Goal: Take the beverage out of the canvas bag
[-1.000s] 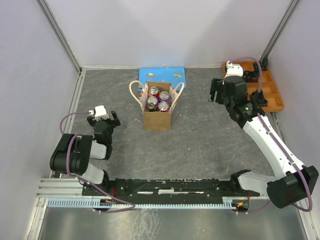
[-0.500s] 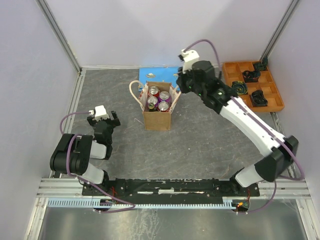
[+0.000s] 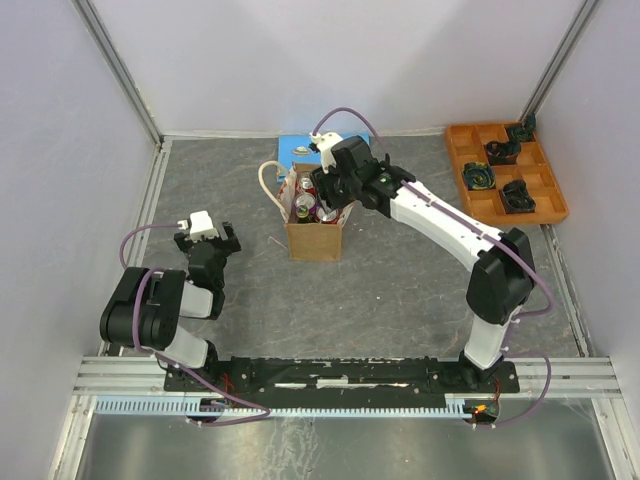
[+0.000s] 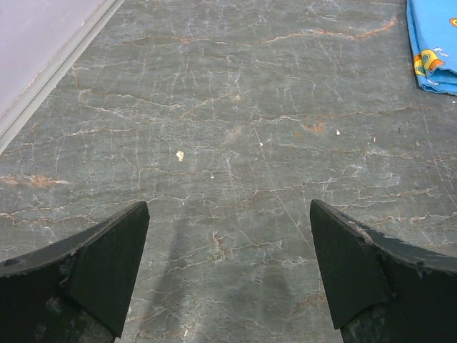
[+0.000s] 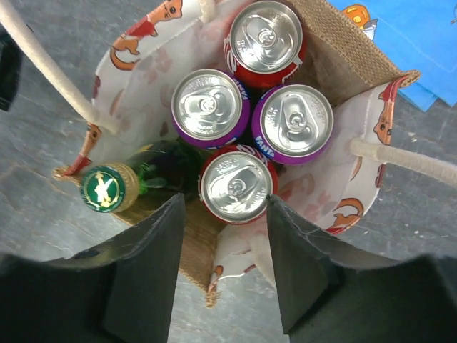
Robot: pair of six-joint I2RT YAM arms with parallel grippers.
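Observation:
The canvas bag (image 3: 315, 238) stands upright at mid-table, with cream rope handles (image 5: 50, 68) and a cat-print lining (image 5: 143, 71). Inside it stand two red cans (image 5: 237, 184) (image 5: 265, 36), two purple cans (image 5: 211, 103) (image 5: 296, 120) and a green bottle (image 5: 107, 187). My right gripper (image 3: 325, 190) hangs over the bag's mouth, pointing down. In the right wrist view the right gripper (image 5: 225, 214) is open, its tips either side of the nearest red can's rim, with nothing held. At the table's left, my left gripper (image 3: 205, 240) (image 4: 228, 211) stands open over bare table.
A folded blue cloth (image 3: 325, 148) (image 5: 407, 36) (image 4: 432, 43) lies right behind the bag. An orange compartment tray (image 3: 553, 205) with dark parts sits at the back right. Metal rails and white walls bound the table.
My right arm has swung left from the orange tray to above the bag's mouth. The left arm and the bag have not moved.

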